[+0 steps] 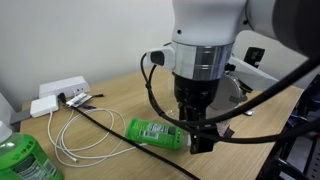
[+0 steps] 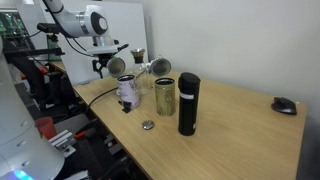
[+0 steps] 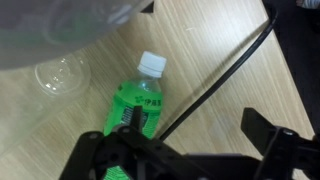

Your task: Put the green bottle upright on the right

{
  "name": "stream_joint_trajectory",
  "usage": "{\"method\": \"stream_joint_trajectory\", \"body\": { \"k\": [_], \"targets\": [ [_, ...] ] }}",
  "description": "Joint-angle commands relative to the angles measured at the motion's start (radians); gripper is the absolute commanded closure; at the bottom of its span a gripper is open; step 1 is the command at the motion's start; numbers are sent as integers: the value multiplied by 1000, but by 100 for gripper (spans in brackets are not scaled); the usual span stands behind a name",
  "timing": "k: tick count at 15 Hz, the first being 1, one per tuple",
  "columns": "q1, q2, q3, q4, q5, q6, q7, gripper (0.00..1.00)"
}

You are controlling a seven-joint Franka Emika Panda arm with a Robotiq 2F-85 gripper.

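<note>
The green bottle point(image 1: 153, 131) lies on its side on the wooden table, its printed label facing up. In the wrist view the green bottle point(image 3: 138, 103) points its pale cap away from me, towards the top of the picture. My gripper point(image 1: 197, 140) hangs low over the table at one end of the bottle, open and holding nothing. In the wrist view the gripper point(image 3: 197, 125) has one finger point(image 3: 133, 120) over the bottle's body, and the other finger stands well off to the side over bare wood. A black cable runs between them.
A larger translucent green bottle point(image 1: 24, 158) stands at the near corner. A white power strip point(image 1: 60, 92) and cables point(image 1: 75, 135) lie behind. A clear cup point(image 3: 61, 73) sits near the cap. A glass carafe point(image 2: 127, 90), two cans point(image 2: 164, 95), a black tumbler point(image 2: 188, 103) and a mouse point(image 2: 285, 105) stand further along.
</note>
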Motion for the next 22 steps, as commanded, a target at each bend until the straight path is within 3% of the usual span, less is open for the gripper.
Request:
{"method": "stream_joint_trajectory", "body": {
  "k": [1,11,22],
  "targets": [
    [-12,55,-2,31,-49,17,32,0],
    [2,173,-33,83,-108,76,75,0],
    [34,208,-73,133,-241,45,142,0]
  ]
}}
